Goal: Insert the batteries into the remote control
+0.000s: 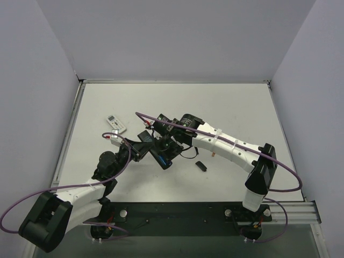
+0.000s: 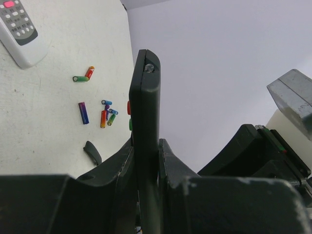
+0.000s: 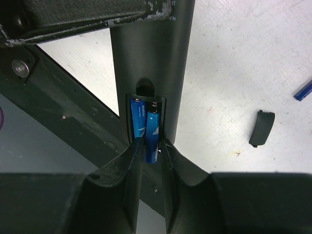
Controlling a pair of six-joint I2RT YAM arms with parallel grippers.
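Right pincer [image 3: 150, 147] around battery [image 3: 153, 130] in remote [image 3: 151, 53]

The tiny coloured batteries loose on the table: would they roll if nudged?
Probably: the tiny coloured cylinder batteries lie on their sides on the flat white table. Smooth and thin, they are likely slippery to pinch, and probably light.

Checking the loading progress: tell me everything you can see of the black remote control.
The remote control is a long, slim black plastic bar held above the table, clamped edge-on in the left end effector. Its back bay is open, with two blue batteries side by side inside; the right end effector grips one of them. Red and green buttons show on its front.
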